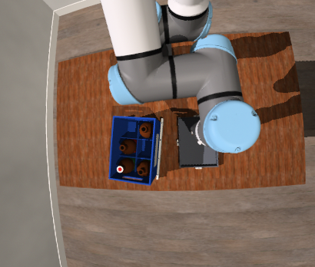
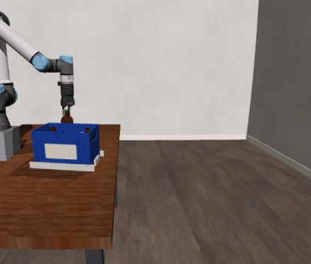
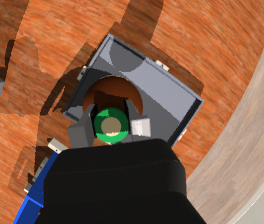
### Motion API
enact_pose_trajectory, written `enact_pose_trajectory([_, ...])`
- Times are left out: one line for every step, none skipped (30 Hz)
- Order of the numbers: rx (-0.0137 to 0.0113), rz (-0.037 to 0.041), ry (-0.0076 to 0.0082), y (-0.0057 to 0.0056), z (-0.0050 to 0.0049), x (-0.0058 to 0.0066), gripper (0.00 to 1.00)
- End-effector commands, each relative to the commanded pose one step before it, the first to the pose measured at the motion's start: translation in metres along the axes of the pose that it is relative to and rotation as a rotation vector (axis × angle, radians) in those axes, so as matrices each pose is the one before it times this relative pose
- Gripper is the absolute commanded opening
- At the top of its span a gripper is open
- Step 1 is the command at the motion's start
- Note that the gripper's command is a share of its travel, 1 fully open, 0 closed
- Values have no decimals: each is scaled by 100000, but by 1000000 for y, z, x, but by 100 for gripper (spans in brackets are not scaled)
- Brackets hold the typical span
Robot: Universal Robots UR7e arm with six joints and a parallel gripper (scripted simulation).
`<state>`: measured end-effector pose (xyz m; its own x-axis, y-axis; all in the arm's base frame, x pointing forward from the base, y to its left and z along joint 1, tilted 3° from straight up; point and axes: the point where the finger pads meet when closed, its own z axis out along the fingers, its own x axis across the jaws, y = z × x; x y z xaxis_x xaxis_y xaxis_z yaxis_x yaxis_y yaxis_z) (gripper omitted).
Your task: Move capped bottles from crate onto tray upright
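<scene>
the black two-finger pincer (image 3: 114, 127) points straight down and is pinching the neck of a brown glass bottle with a green cap (image 3: 111, 124), its pale fingertips pressed against either side of the cap. in the exterior view the bottle (image 2: 67, 117) hangs upright under the pincer (image 2: 67, 107), its lower body hidden behind the crate's far wall, so whether its base touches anything cannot be told.

directly beneath the pincer lies the dark grey rectangular tray (image 3: 163, 94), its raised rim visible around the bottle with bare tray floor on all sides of it. from above, the tray (image 1: 188, 147) is partly covered by the arm's light-blue wrist joint (image 1: 230, 127).

off to one side of the pincer, just beside the tray but not touching it, stands the blue plastic compartment crate (image 1: 114, 147). it holds four brown bottles: one with a white cap marked by a red dot (image 1: 120, 169), and three open-necked ones (image 1: 144, 130). two compartments are vacant.

the crate's outer wall carries a blank white label panel (image 2: 60, 151); no writing is readable. the crate rests on the table with low white strips along its foot.

the reddish wooden worktop (image 2: 48, 212) reaches well beyond crate and tray to its edges.
</scene>
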<state>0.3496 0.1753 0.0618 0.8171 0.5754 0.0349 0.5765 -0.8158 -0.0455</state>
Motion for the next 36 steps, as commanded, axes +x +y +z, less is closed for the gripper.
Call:
enact_pose_trajectory([-88,-5,152,325,9045,609,0])
enact_pose_trajectory([-2,0,4,16,2000,28,0])
enact_pose_trajectory([-2,0,4,16,2000,28,0])
enact_pose_trajectory([-2,0,4,16,2000,28,0])
enact_pose_trajectory([-2,0,4,16,2000,28,0])
enact_pose_trajectory([-2,0,4,16,2000,28,0])
enact_pose_trajectory([-2,0,4,15,2000,27,0])
enact_pose_trajectory([-2,0,4,15,2000,27,0])
enact_pose_trajectory([0,0,0,0,0,0,0])
enact_pose_trajectory([0,0,0,0,0,0,0])
enact_pose_trajectory([37,0,-53,-175,-4955,-416,0])
enact_pose_trajectory([-3,0,4,13,1016,30,0])
enact_pose_trajectory([-3,0,4,13,1016,30,0])
enact_pose_trajectory([-3,0,4,13,1016,30,0])
enact_pose_trajectory([-3,0,4,13,1016,30,0])
enact_pose_trajectory([-3,0,4,13,1016,30,0])
enact_pose_trajectory([-3,0,4,13,1016,30,0])
enact_pose_trajectory([-3,0,4,13,1016,30,0])
enact_pose_trajectory([-3,0,4,13,1016,30,0])
enact_pose_trajectory([-3,0,4,13,1016,30,0])
enact_pose_trajectory([-3,0,4,13,1016,30,0])
enact_pose_trajectory([-3,0,4,13,1016,29,0])
enact_pose_trajectory([-3,0,4,13,1016,29,0])
enact_pose_trajectory([-3,0,4,13,1016,29,0])
enact_pose_trajectory([-3,0,4,13,1016,29,0])
enact_pose_trajectory([0,0,0,0,0,0,0])
enact_pose_trajectory([0,0,0,0,0,0,0])
enact_pose_trajectory([17,0,-24,-81,-2521,-199,0])
enact_pose_trajectory([-1,0,2,-7,400,-18,0])
enact_pose_trajectory([-1,0,2,-7,400,-18,0])
enact_pose_trajectory([-1,0,2,-7,400,-18,0])
enact_pose_trajectory([-1,0,2,-7,400,-18,0])
enact_pose_trajectory([-1,0,2,-7,400,-18,0])
enact_pose_trajectory([-1,0,2,-7,400,-18,0])
enact_pose_trajectory([-1,0,2,-7,400,-18,0])
enact_pose_trajectory([-1,0,2,-7,400,-18,0])
